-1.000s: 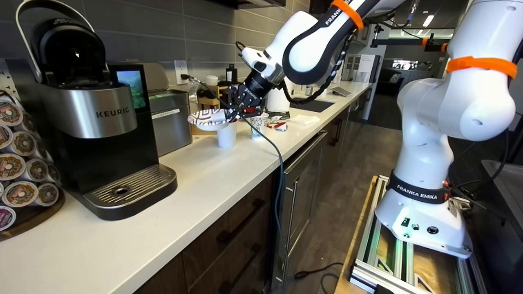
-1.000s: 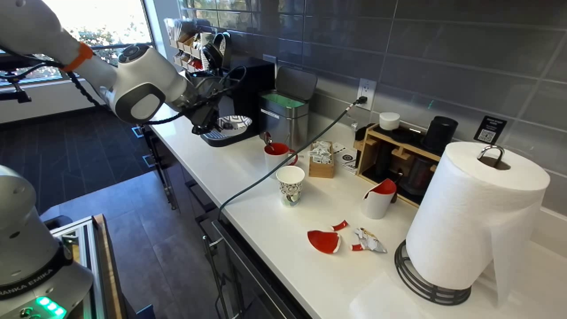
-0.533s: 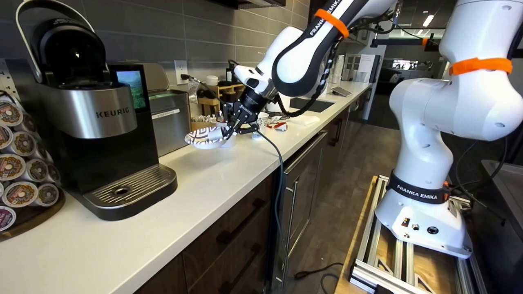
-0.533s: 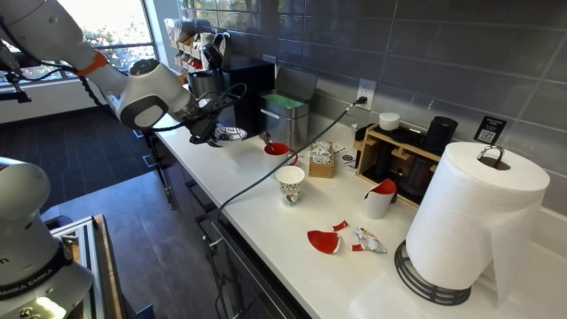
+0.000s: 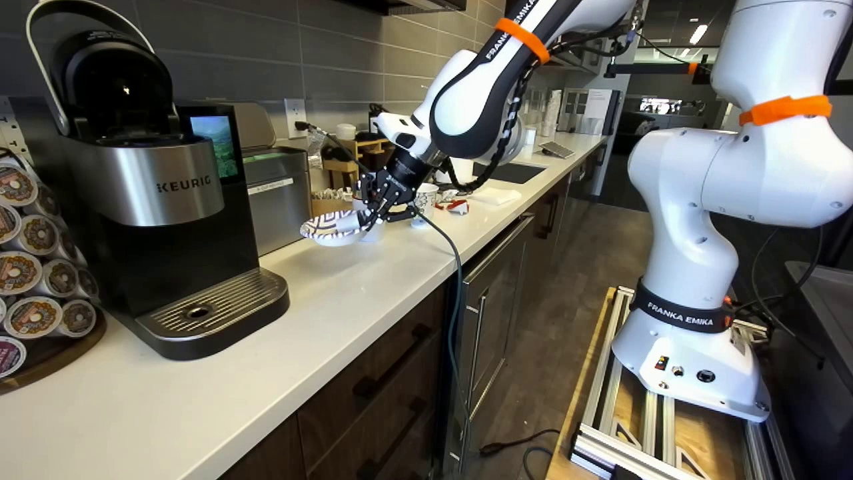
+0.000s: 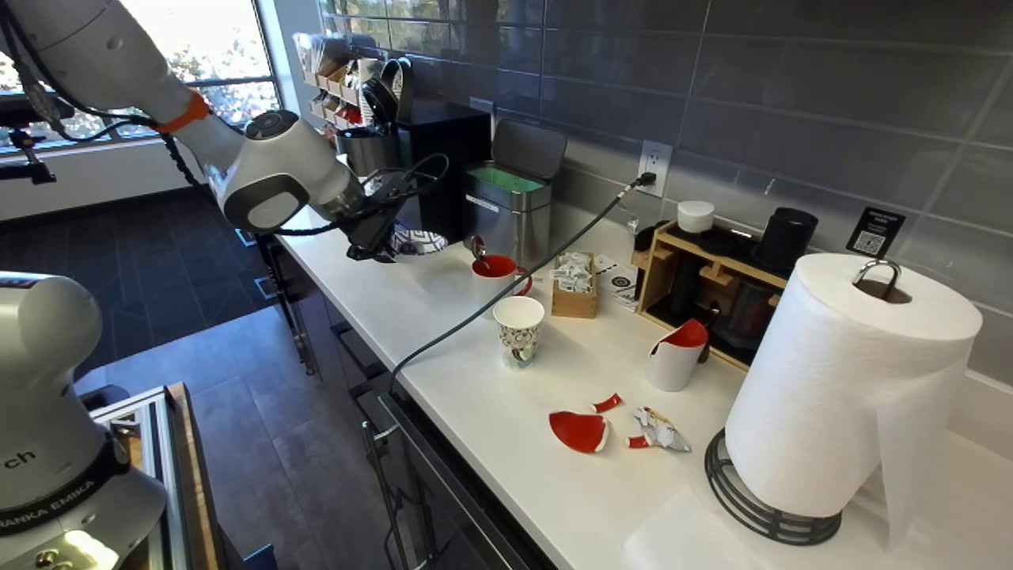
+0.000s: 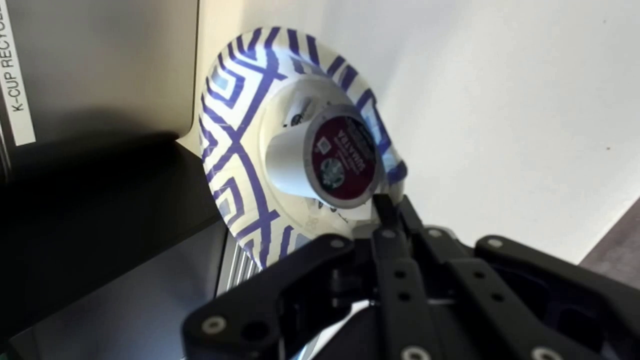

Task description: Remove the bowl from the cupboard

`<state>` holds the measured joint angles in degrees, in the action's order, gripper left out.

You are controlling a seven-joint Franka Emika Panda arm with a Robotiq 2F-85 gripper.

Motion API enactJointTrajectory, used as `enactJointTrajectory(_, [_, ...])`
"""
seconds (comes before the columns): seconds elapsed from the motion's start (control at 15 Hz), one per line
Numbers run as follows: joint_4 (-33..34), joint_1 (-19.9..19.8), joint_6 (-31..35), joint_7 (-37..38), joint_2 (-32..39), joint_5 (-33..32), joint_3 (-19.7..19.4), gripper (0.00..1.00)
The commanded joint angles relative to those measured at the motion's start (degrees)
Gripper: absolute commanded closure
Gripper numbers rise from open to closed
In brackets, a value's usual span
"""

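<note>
The bowl (image 5: 326, 229) is shallow and white with purple-blue patterning. It hangs above the white counter, its near rim held by my gripper (image 5: 365, 219). In the other exterior view the bowl (image 6: 419, 242) shows just past the gripper (image 6: 388, 247). In the wrist view the gripper (image 7: 392, 205) is shut on the rim of the bowl (image 7: 230, 145), which bends there. A white coffee pod (image 7: 320, 155) with a dark red lid and wrappers lie inside the bowl. The cupboard (image 5: 373, 5) shows only as a dark lower edge at the top; its inside is out of view.
A coffee machine (image 5: 166, 153) and a metal recycling bin (image 5: 283, 200) stand beside the bowl. A red-lined mug (image 6: 492, 285), a paper cup (image 6: 520, 336) and a cable (image 6: 475, 315) lie nearby. Red shards (image 6: 580, 431) and a paper towel roll (image 6: 855, 388) are farther along.
The arm has lowered the bowl toward the counter, mostly in the first half second, with only a slight shift since. The gripper has kept its hold on the rim.
</note>
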<state>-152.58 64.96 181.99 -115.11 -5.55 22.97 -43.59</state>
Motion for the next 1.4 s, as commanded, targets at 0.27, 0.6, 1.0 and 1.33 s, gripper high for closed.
enactJointTrajectory(0.27, [1.73,7.39,-0.98,-3.48,4.51,2.77,-7.34,0.99])
enactJointTrajectory(0.6, [2.87,7.53,-2.31,-3.39,6.87,2.59,-7.49,0.99])
enactJointTrajectory(1.0, [4.9,5.33,-6.12,-4.66,10.13,4.06,-5.1,0.99])
enactJointTrajectory(1.33, [8.07,1.3,-9.66,-9.6,13.84,10.57,-0.17,0.71])
